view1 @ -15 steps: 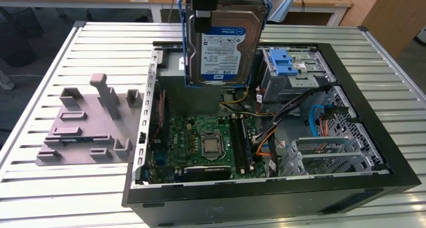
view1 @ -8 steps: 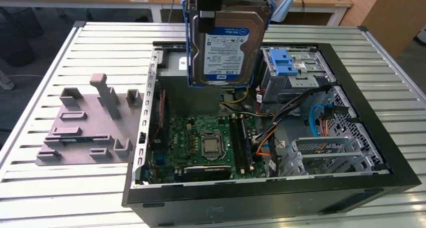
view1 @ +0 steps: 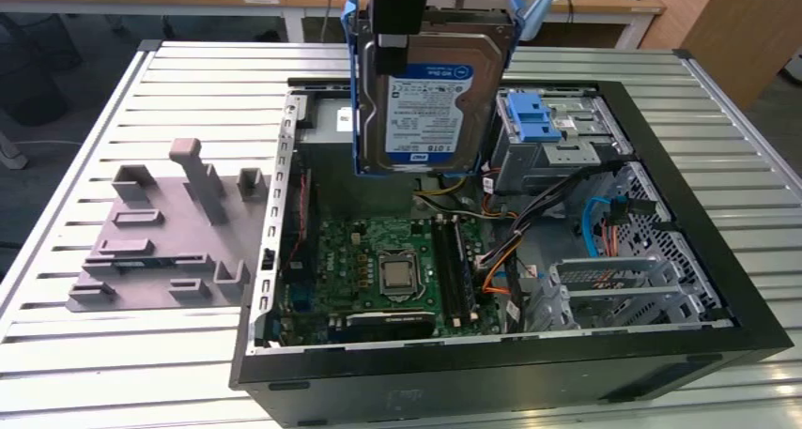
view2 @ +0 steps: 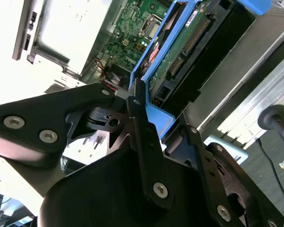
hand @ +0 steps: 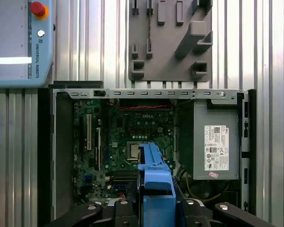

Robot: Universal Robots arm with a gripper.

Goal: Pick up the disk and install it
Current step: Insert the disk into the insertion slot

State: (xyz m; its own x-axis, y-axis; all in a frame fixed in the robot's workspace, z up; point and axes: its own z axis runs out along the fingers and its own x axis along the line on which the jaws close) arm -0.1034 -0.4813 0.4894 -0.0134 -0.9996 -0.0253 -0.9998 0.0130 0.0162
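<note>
The disk hangs upright above the open computer case.

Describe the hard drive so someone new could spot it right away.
Find the open black computer case on the slatted metal table. Above its motherboard hangs the hard drive, upright in the gripper. Only it bears a blue-and-white label.

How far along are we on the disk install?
Pickup looks done: the gripper is shut on the disk and holds it upright above the open computer case. Installing is left: the disk sits in no bay yet.
</note>
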